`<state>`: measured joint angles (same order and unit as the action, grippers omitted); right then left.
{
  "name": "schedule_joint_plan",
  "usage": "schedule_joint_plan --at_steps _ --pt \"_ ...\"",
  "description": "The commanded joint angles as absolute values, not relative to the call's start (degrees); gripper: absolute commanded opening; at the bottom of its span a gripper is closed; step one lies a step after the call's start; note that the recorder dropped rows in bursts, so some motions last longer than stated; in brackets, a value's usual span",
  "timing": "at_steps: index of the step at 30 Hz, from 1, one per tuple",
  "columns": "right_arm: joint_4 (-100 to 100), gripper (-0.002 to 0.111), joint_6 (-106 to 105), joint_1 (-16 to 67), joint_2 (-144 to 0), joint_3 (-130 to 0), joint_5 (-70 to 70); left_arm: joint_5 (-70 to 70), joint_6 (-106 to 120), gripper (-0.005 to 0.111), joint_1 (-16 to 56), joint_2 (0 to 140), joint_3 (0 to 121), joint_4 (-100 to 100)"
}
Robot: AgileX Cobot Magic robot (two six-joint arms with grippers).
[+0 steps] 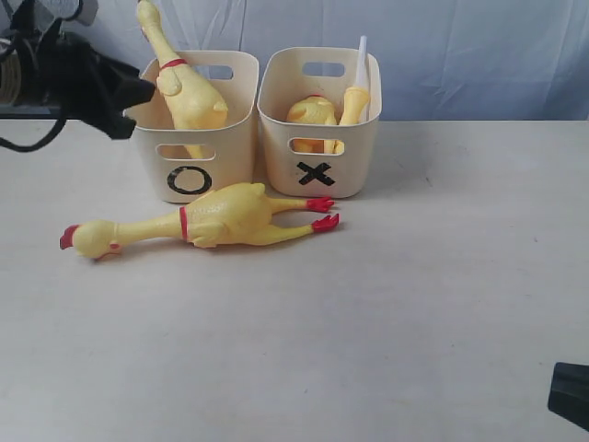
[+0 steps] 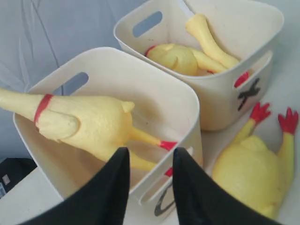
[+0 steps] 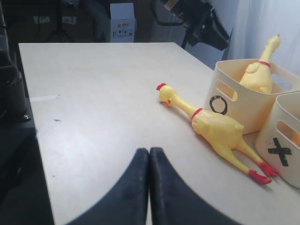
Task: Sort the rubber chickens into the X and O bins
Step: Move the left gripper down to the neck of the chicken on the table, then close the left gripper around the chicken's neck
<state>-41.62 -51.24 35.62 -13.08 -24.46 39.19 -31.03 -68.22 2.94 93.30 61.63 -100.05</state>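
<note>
One rubber chicken (image 1: 198, 221) lies flat on the table before the bins, red comb to the left, red feet (image 1: 322, 212) by the X bin (image 1: 317, 124). Another chicken (image 1: 184, 87) stands tilted in the O bin (image 1: 195, 129), neck sticking up. One more chicken and a loose yellow piece sit in the X bin beside a white tube (image 1: 361, 55). My left gripper (image 2: 149, 154) hangs partly open at the O bin's upper left, holding nothing; the chicken (image 2: 84, 124) lies just below it. My right gripper (image 3: 149, 152) is shut and empty, high over bare table, well away from the lying chicken (image 3: 213, 129).
A pale blue cloth (image 1: 460, 46) hangs behind the bins. The left arm's black body (image 1: 74, 78) hovers left of the O bin. A dark corner of the right arm (image 1: 571, 394) shows at the lower right. A box (image 3: 122, 22) and stands sit beyond the table's far edge.
</note>
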Motion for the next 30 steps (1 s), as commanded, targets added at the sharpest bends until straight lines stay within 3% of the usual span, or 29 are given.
schedule_joint_plan --at_steps 1,14,30 --pt "-41.4 0.0 -51.2 35.3 -12.8 -24.1 38.8 -28.5 -60.0 0.034 2.9 91.7 55.8 -99.9" --pt "-41.4 0.0 -51.2 35.3 -12.8 -24.1 38.8 -24.1 -43.3 0.056 2.9 96.5 47.5 -99.9" --pt "-41.4 0.0 -51.2 35.3 -12.8 -24.1 39.1 -17.4 -37.0 0.058 6.5 104.0 48.2 -99.9"
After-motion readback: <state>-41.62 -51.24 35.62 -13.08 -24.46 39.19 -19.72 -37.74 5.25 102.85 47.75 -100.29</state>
